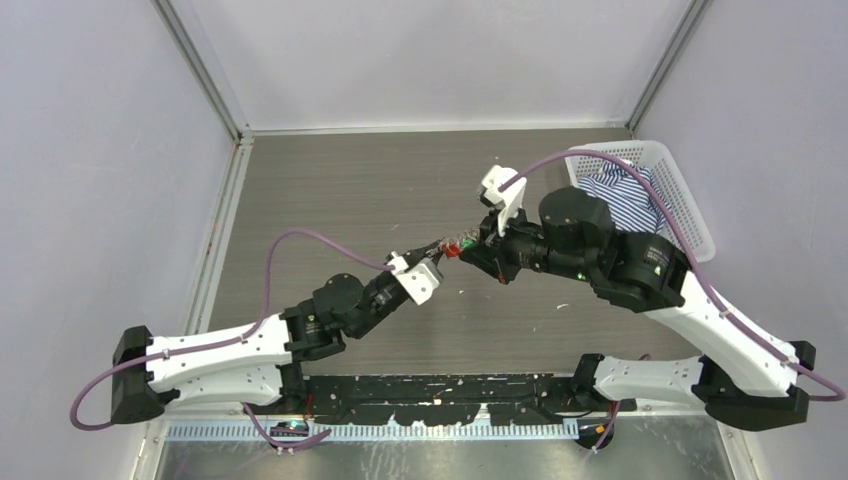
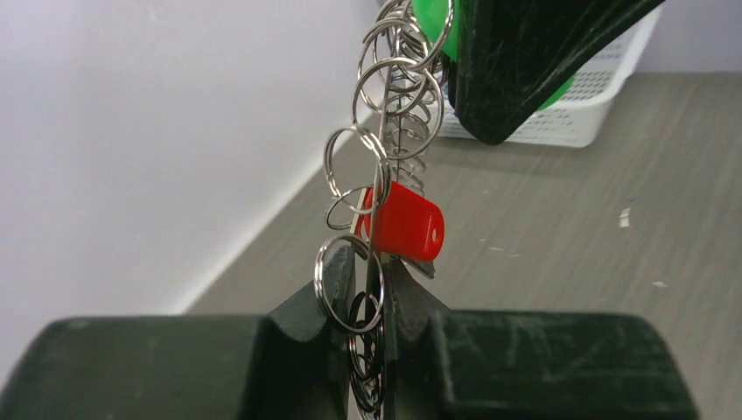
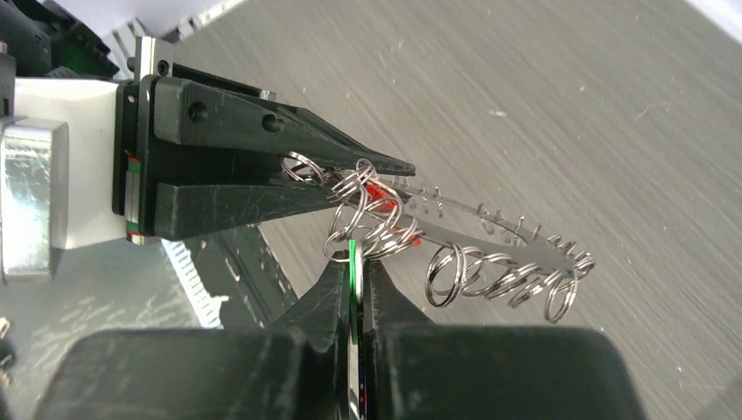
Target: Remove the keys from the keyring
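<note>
While the left gripper [image 2: 376, 284] clamps the small split rings [image 2: 404, 114] beside the red-headed key [image 2: 404, 226] and the right gripper [image 3: 353, 269] pinches the green-headed key [image 2: 427, 16], the keyring [image 3: 490, 241] hangs between them above the middle of the table [image 1: 350, 180]. A straight pull risks dragging the whole bunch out of the left's thin hold — the green key looks threaded on, and loose rings could snag.

Top camera high behind bases, looking down on table [image 1: 330, 180]; wrist cameras close behind left end effector [image 2: 367, 293], right end effector [image 3: 356, 276], facing each other; all share keys [image 1: 455, 247]
</note>
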